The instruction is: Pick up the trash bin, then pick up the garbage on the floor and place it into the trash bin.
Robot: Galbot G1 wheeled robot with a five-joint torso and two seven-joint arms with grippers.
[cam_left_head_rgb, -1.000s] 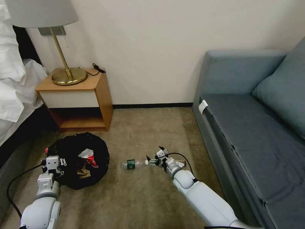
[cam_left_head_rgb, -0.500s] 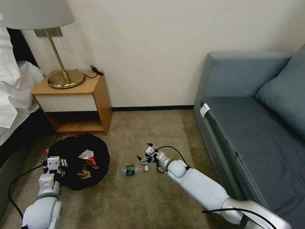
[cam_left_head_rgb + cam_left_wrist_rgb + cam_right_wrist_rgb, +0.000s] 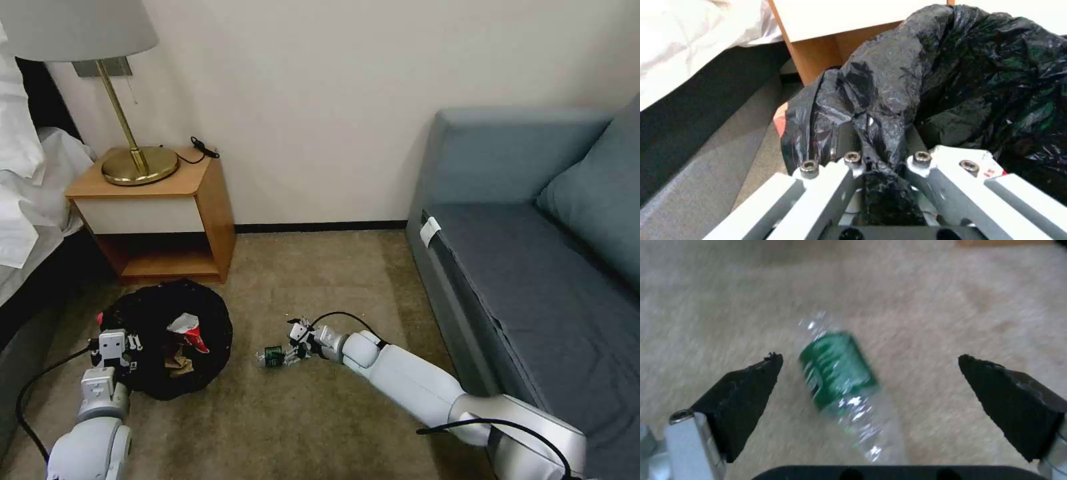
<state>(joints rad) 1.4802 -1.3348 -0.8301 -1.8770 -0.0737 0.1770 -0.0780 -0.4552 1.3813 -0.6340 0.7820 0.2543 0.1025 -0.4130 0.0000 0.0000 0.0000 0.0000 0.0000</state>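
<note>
Right claw (image 3: pixel 867 386): spread wide, low over the carpet, straddling the bottle (image 3: pixel 840 386) without touching it, apparently lined up to close on it.
Bottle (image 3: pixel 275 357): clear crinkled plastic, green label, lying flat between bin and sofa.
Left claw (image 3: pixel 882 160): pinching a fold of glossy black liner at the rim, holding the trash bin (image 3: pixel 167 337) ready beside the nightstand; crumpled wrappers already inside.

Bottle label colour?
Green, on the clear bottle; the right wrist view shows it best.

no legible text or labels
</note>
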